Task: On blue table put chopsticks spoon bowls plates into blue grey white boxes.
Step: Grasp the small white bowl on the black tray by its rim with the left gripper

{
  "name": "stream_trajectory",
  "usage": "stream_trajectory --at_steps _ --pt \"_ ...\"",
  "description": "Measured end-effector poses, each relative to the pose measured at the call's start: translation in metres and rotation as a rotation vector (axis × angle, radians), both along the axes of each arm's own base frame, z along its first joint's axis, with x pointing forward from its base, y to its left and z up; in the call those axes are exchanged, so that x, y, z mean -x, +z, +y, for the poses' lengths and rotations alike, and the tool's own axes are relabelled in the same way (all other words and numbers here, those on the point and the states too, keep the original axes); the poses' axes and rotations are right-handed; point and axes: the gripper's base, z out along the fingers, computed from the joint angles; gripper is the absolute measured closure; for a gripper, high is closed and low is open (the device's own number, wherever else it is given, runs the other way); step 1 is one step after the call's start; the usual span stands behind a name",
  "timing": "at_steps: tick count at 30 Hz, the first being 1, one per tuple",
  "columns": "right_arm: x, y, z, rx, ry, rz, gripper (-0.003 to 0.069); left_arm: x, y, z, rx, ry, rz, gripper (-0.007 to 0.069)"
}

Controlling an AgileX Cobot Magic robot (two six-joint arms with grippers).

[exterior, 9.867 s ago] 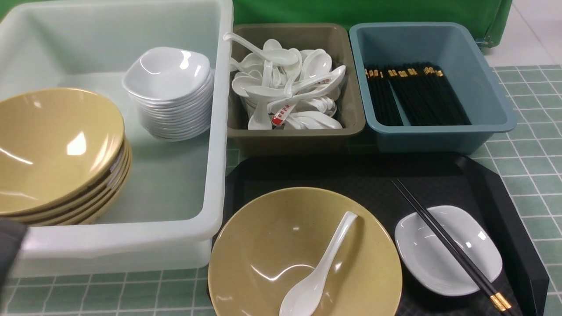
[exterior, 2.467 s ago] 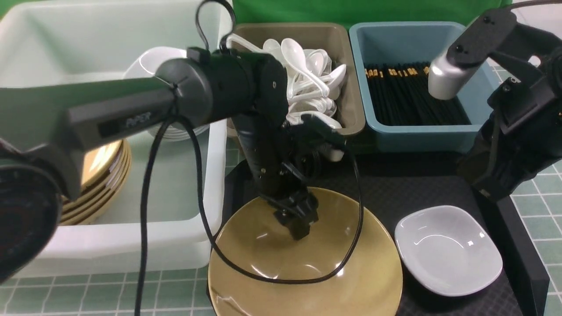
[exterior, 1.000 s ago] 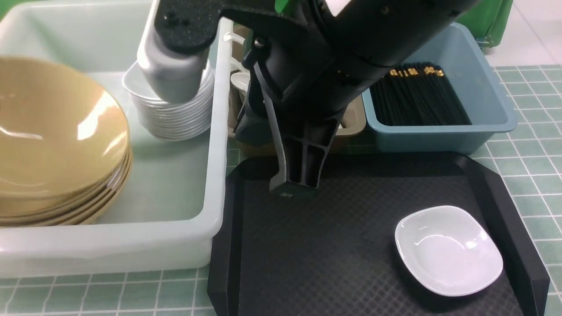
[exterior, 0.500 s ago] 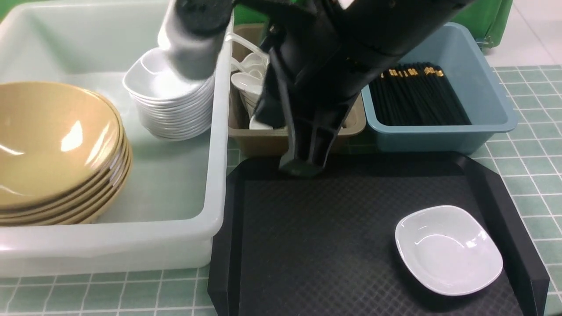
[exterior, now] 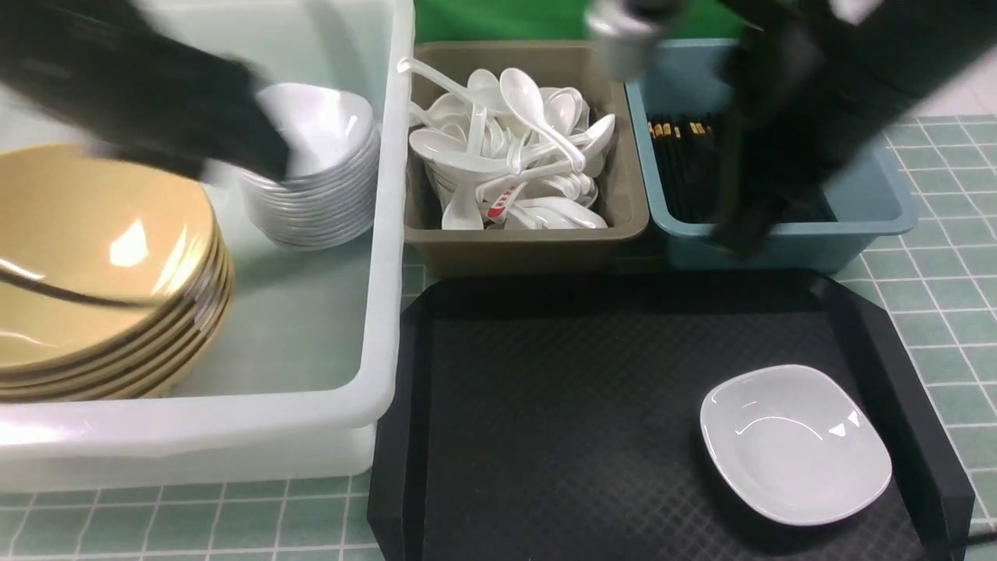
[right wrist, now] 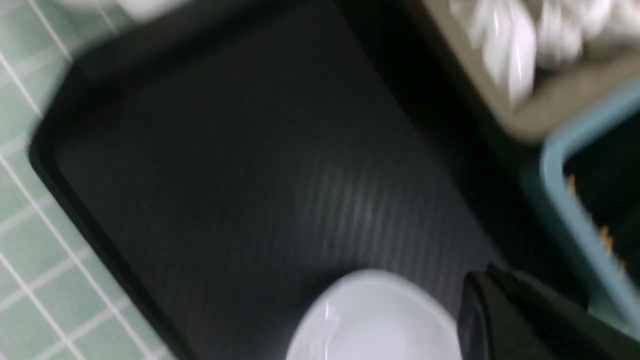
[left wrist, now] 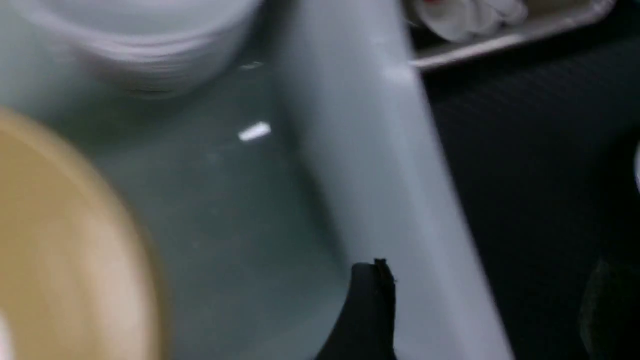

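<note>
A single white plate [exterior: 794,444] lies at the right of the black tray [exterior: 561,405]; the right wrist view shows that plate [right wrist: 370,320] just beside my shut right gripper [right wrist: 482,300], which holds nothing. In the front view the right arm is a blur over the blue box [exterior: 872,226] of chopsticks [exterior: 678,171]. Mustard bowls [exterior: 93,257] and stacked white plates [exterior: 319,171] sit in the white box [exterior: 382,312]. My left arm [exterior: 140,93] blurs above them. The left gripper [left wrist: 487,305] is open and empty, above the tub's right wall. Spoons [exterior: 514,156] fill the grey box [exterior: 530,249].
The pale teal tiled table [exterior: 935,288] shows to the right of the tray and along the front edge. A spoon with a red label [exterior: 498,206] lies among the white spoons. A green backdrop stands behind the boxes.
The right arm swung from in front of the grey box to over the blue box. The left arm came into view over the white box. The top bowl settled onto its stack.
</note>
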Motion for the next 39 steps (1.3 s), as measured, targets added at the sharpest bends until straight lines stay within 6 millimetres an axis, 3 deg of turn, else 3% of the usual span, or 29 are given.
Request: stream_trajectory --at_steps 2,6,9,10,11,13,16,18,20,21,25,28,29,30,33,39 --pt "0.007 -0.008 -0.017 0.005 -0.057 0.025 0.0612 -0.001 -0.013 -0.032 -0.003 -0.082 0.003 0.0147" --pt "0.03 -0.026 -0.055 0.011 -0.184 0.074 0.0612 0.0 -0.064 -0.119 -0.028 -0.273 0.042 0.0147" --pt "0.054 -0.036 -0.075 0.005 -0.247 0.088 0.0612 0.0 -0.092 -0.165 -0.038 -0.353 0.048 0.0147" --pt "0.055 -0.037 -0.076 0.004 -0.25 0.088 0.0612 0.0 -0.095 -0.171 -0.039 -0.363 0.049 0.0147" --pt "0.07 -0.041 -0.085 -0.001 -0.265 0.083 0.0612 0.0 -0.11 -0.195 -0.043 -0.401 0.052 0.0147" --pt "0.085 -0.043 -0.093 -0.014 -0.279 0.07 0.0612 -0.001 -0.124 -0.218 -0.046 -0.437 0.048 0.0147" --pt "0.097 -0.045 -0.098 -0.029 -0.288 0.057 0.0612 -0.003 -0.138 -0.232 -0.051 -0.458 0.048 0.0147" --pt "0.11 -0.045 -0.104 -0.046 -0.292 0.034 0.0612 -0.011 -0.16 -0.251 -0.055 -0.477 0.051 0.0147" --pt "0.115 -0.043 -0.106 -0.053 -0.293 0.023 0.0612 -0.013 -0.167 -0.254 -0.058 -0.478 0.059 0.0147" --pt "0.119 -0.041 -0.108 -0.064 -0.292 0.007 0.0612 -0.017 -0.183 -0.259 -0.073 -0.479 0.081 0.0152" --pt "0.124 -0.039 -0.11 -0.075 -0.293 -0.011 0.0612 -0.021 -0.189 -0.264 -0.068 -0.463 0.1 0.0228" --pt "0.121 -0.04 -0.109 -0.07 -0.293 0.0 0.0611 -0.02 -0.192 -0.264 -0.074 -0.463 0.13 0.0442" --pt "0.121 -0.04 -0.108 -0.069 -0.293 0.001 0.0611 -0.02 -0.193 -0.263 -0.073 -0.461 0.136 0.047" --pt "0.117 -0.043 -0.107 -0.058 -0.294 0.018 0.061 -0.019 -0.188 -0.263 -0.049 -0.453 0.152 0.0542" --pt "0.106 -0.045 -0.101 -0.044 -0.281 0.047 0.061 -0.02 -0.168 -0.255 -0.055 -0.468 0.167 0.0596" --pt "0.077 -0.02 -0.079 -0.104 -0.175 0.039 0.061 -0.037 -0.093 -0.205 -0.051 -0.428 0.068 0.062"
